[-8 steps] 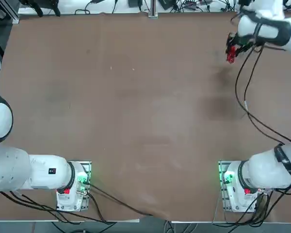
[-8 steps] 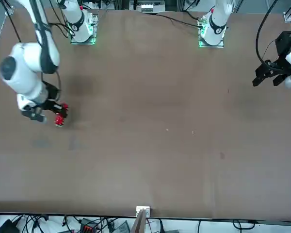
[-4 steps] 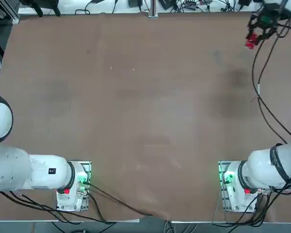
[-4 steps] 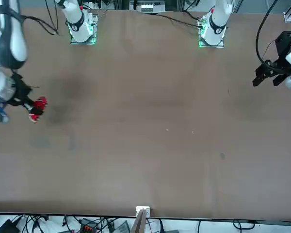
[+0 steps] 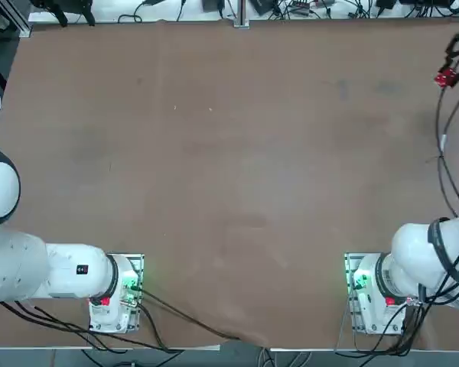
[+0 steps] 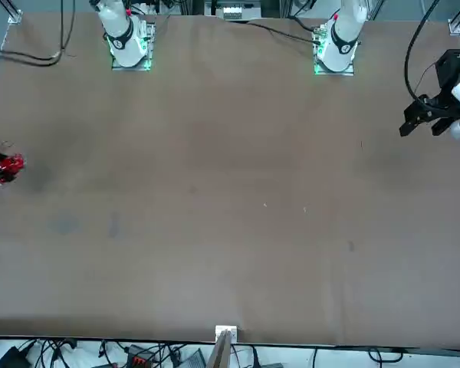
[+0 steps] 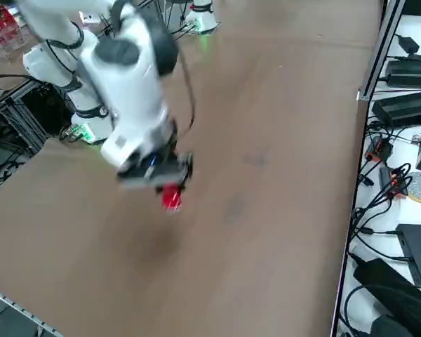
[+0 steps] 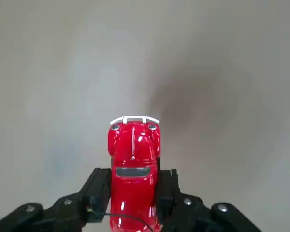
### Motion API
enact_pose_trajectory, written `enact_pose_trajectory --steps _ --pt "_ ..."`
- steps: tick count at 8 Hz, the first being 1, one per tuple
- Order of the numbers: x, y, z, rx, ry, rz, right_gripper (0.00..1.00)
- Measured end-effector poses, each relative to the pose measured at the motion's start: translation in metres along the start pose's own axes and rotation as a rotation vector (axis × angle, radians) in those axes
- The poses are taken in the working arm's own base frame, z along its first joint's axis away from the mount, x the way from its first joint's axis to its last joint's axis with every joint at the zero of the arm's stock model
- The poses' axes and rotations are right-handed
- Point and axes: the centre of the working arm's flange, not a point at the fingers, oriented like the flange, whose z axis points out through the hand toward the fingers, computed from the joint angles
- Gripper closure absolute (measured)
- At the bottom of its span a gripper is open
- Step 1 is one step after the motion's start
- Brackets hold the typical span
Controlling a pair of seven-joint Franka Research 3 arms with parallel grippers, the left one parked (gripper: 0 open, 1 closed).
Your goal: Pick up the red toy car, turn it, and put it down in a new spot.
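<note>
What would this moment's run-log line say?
phase: carry | right gripper: shut on red toy car, held off the table near its far right edge | car not yet put down

The right gripper [image 8: 134,193] is up in the air over the table [image 5: 229,191], near its far right corner, by the right edge. The red toy car [image 8: 134,169] sits between its two fingers [image 8: 99,191], nose sticking out, not touching the table.
</note>
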Motion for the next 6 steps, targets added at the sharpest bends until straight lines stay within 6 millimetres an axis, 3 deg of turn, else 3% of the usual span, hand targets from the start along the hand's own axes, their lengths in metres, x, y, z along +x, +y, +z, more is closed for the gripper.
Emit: enact_pose_trajectory --steps 1,2,4,6 --pt "0.04 -0.001 0.018 0.034 0.024 0.138 0.49" --pt "0.063 -0.012 0.035 0.071 0.063 0.242 0.49" --pt "0.082 -0.021 0.063 0.102 0.101 0.323 0.49" --pt "0.095 -0.005 0.092 0.068 0.091 0.353 0.49"
